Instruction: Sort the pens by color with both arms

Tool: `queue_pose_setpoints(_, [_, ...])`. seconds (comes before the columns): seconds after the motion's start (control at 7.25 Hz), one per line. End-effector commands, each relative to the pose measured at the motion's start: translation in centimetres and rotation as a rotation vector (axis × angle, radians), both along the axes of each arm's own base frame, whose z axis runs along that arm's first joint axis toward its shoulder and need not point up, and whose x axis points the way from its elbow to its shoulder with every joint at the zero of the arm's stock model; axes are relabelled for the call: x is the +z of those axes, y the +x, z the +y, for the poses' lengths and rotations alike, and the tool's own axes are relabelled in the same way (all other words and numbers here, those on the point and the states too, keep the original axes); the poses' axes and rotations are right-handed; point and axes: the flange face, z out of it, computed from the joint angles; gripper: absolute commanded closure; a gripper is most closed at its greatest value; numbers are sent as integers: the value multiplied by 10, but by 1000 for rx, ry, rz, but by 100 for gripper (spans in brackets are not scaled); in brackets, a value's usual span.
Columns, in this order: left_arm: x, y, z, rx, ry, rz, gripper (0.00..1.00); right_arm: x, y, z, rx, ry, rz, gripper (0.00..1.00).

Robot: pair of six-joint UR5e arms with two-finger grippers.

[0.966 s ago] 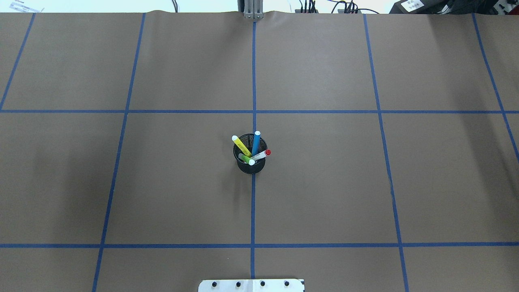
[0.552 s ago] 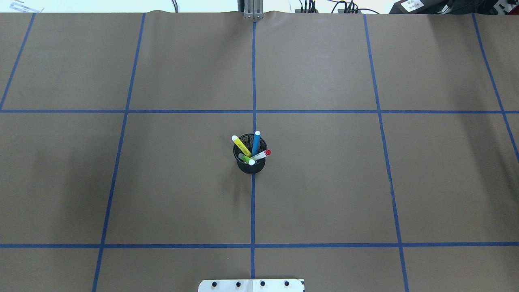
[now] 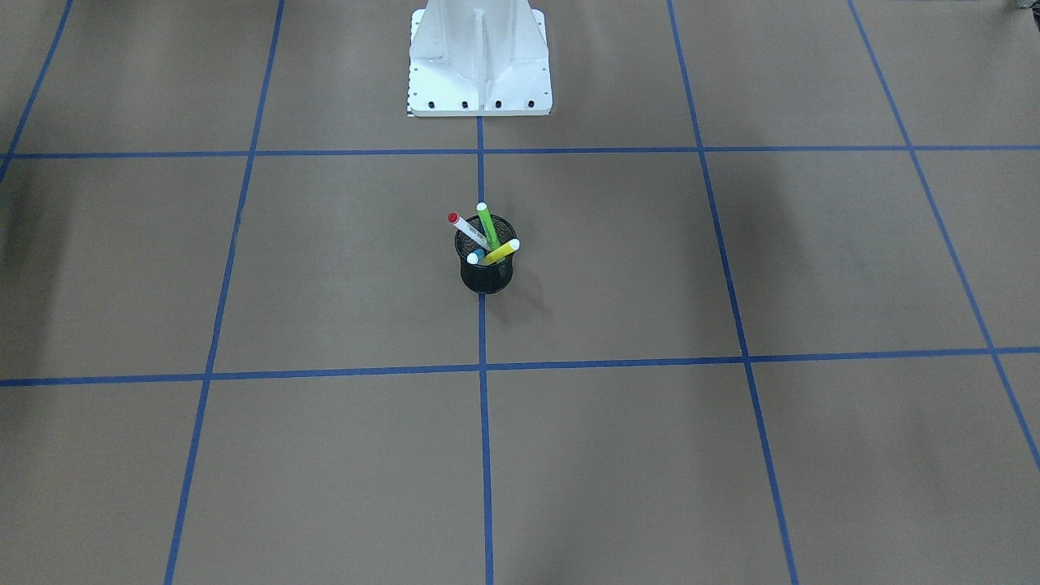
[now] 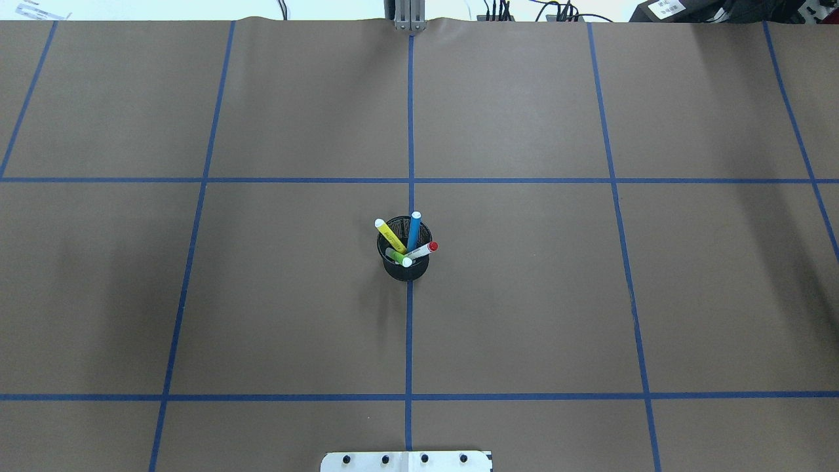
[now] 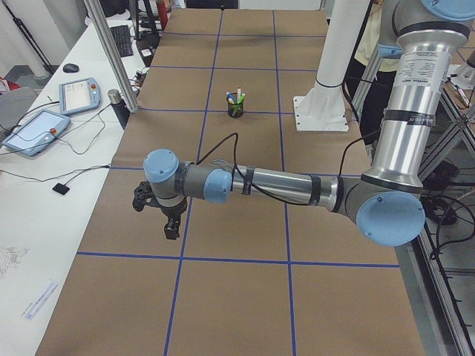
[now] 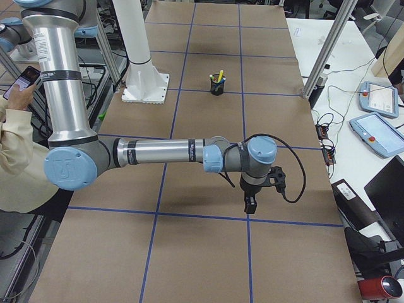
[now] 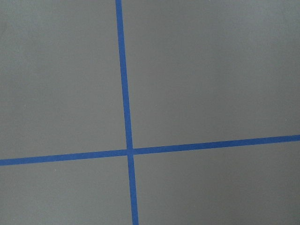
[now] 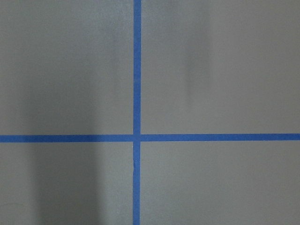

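Black mesh cup point(image 4: 406, 269) on brown, blue-taped table point(image 4: 524, 295) holds four slim marker pens point(image 4: 413, 231), unobstructed. White pedestal base point(image 3: 479, 57) stands near the cup. Black two-finger left gripper point(image 5: 171, 231) and right gripper point(image 6: 250, 204) hang well apart from it; finger spread cannot be told.

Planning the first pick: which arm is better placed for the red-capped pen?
Right, slightly. The red-capped pen leans out of the mesh cup toward the robot's right. The cup stands on the centre line, and the left pincer and right pincer both hang far off at opposite table ends.
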Motion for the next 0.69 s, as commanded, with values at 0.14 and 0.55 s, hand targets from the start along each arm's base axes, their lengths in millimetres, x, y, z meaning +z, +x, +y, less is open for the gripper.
queue_pose_setpoints(0.14, [0,0,1,0,0,0,1,-12,-13,10,13,-31,-119,1])
queue_pose_setpoints(0.55, [0,0,1,0,0,0,1,-61,-69,2,-76,42,-121,1])
